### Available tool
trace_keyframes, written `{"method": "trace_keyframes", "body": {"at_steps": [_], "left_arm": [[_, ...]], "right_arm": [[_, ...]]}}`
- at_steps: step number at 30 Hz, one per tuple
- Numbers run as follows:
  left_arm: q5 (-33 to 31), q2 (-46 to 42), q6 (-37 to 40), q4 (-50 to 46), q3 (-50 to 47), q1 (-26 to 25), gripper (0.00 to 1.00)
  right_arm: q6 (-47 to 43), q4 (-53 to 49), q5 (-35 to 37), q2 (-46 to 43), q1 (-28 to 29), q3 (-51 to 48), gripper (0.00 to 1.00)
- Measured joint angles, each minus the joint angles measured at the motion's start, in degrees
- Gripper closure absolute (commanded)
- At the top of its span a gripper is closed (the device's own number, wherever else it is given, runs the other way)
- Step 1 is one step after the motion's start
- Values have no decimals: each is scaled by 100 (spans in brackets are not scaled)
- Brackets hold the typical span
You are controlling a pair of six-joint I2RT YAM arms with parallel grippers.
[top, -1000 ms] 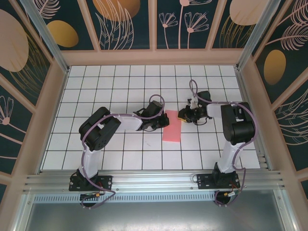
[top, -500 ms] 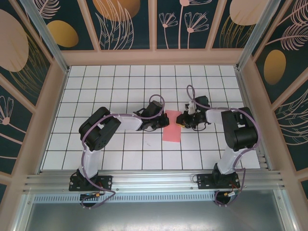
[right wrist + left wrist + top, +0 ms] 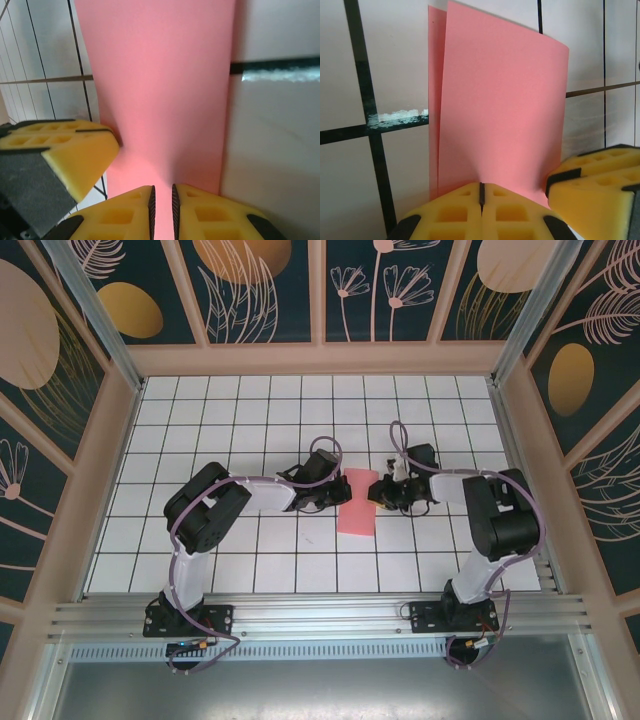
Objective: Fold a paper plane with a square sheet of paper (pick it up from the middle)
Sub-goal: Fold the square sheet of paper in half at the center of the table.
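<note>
At the middle of the tiled table point(image 3: 250, 410), the pink sheet of paper point(image 3: 357, 508) sits doubled into a narrow strip, with two layers showing at one edge. The left gripper point(image 3: 481, 196) has its jaws pressed together on one long edge, and the right gripper point(image 3: 162, 202) presses along the opposite edge with its jaws slightly apart. The step in hand appears to be the centre crease, so the next move calls for flattening the fold without sliding the layers out of line.
</note>
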Motion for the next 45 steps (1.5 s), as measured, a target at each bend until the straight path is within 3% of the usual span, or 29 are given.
{"method": "trace_keyframes", "body": {"at_steps": [11, 28, 45], "left_arm": [[2, 0, 0, 4, 0, 0, 96], [2, 0, 0, 4, 0, 0, 97], [2, 2, 0, 13, -7, 0, 97]], "right_arm": [[136, 125, -46, -367, 50, -560, 80], [177, 4, 87, -885, 264, -614, 80], [293, 59, 197, -896, 337, -804, 80]]}}
